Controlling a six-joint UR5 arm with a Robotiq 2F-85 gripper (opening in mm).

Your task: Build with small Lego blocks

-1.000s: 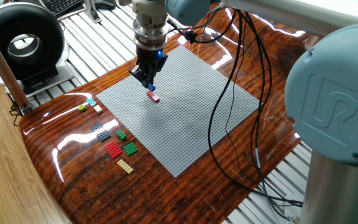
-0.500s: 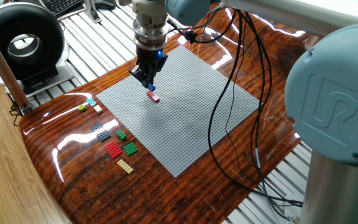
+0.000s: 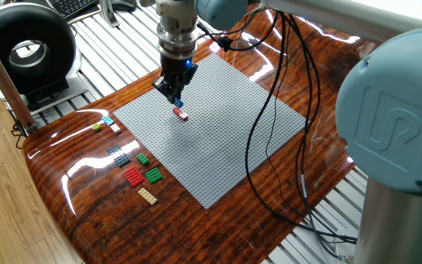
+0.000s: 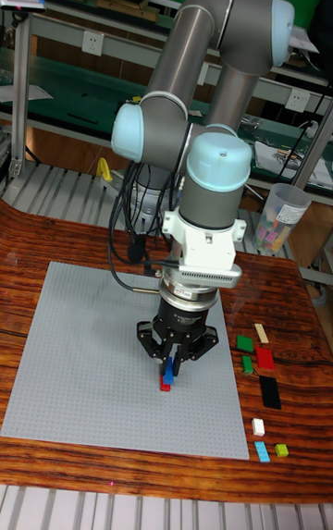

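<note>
While loose bricks [image 3: 132, 167] wait off the grey baseplate's [image 3: 226, 139] near-left edge, a build rises on it.
Gripper [image 3: 176, 100] pinches a blue brick [image 4: 170, 366] directly over the red piece [image 3: 181, 114], which sits on that plate's far-left part.

A robotics lab or workshop. An industrial robot arm [image 4: 199, 123] stands at a glossy wooden table [image 3: 86, 213] set on a ribbed metal bench [image 3: 321, 213]. Behind it are metal shelving [image 4: 55, 12], wall power sockets [image 4: 91, 42], trailing black cables [image 3: 269, 132] and a keyboard [image 3: 75, 6].
</note>
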